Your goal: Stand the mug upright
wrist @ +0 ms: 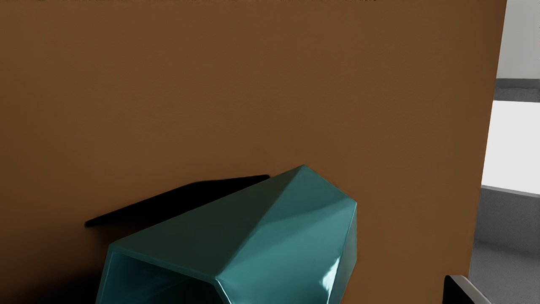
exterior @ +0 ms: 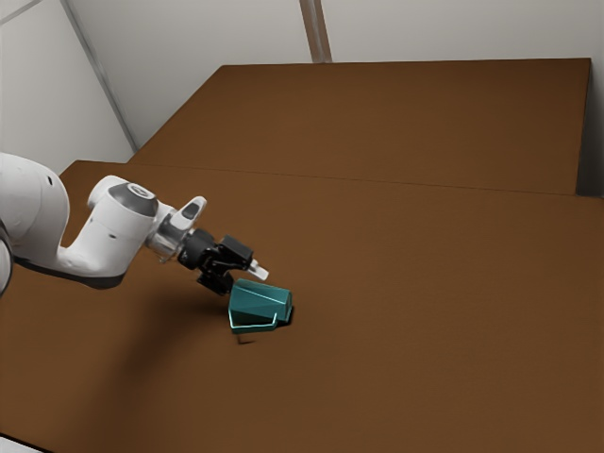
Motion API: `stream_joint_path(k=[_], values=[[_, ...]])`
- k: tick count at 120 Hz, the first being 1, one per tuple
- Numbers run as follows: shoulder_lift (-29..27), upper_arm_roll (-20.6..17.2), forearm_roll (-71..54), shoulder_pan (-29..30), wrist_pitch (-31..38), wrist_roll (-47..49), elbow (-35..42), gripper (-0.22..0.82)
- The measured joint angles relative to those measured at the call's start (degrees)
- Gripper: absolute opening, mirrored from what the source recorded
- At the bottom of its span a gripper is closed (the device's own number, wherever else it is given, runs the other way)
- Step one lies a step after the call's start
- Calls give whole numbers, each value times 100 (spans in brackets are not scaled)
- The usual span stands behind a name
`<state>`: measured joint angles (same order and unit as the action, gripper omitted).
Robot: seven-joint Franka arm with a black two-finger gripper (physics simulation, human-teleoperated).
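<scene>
"Mug [exterior: 262, 300] first: where do we have it?"

"On the table [exterior: 425, 311], left of the middle in the exterior view, lying on its side. We see teal, flat-sided faces, a bright glint, and a pale-edged strip low on its near side. In the wrist view its mouth faces our hand, and a black shadow [wrist: 177, 202] lies beside it."

"And our gripper [exterior: 238, 277]?"

"Just beyond the mug and to its left, tilted down toward the exterior view's right. We have the fingers spread apart, and the wrist view shows bare table between the mug and one finger [wrist: 457, 290]. Whether the other finger touches the mug, we cannot tell."

"How do we stand behind that?"

"Our white arm [exterior: 113, 231] comes in from the exterior view's left, bent low at the elbow, with the wrist angled down to the black gripper."

"Farther off?"

"A thin seam crossing the brown tabletop, then the pale wall [exterior: 453, 28] with a brown upright strip [exterior: 315, 28]."
</scene>
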<state>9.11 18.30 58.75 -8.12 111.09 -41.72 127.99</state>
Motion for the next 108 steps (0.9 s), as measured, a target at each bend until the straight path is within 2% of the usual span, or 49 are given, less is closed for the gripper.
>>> stream_joint_path(k=[23, 38, 67, 108], values=[[-2, -1, 37, -59, 32, -55, -6, 9], [-17, -8, 39, -95, 43, -83, -24, -5], [-117, -19, 31, -285, 85, -116, -39, -14], [-612, -26, -326, -660, 193, -24, -61, -16]])
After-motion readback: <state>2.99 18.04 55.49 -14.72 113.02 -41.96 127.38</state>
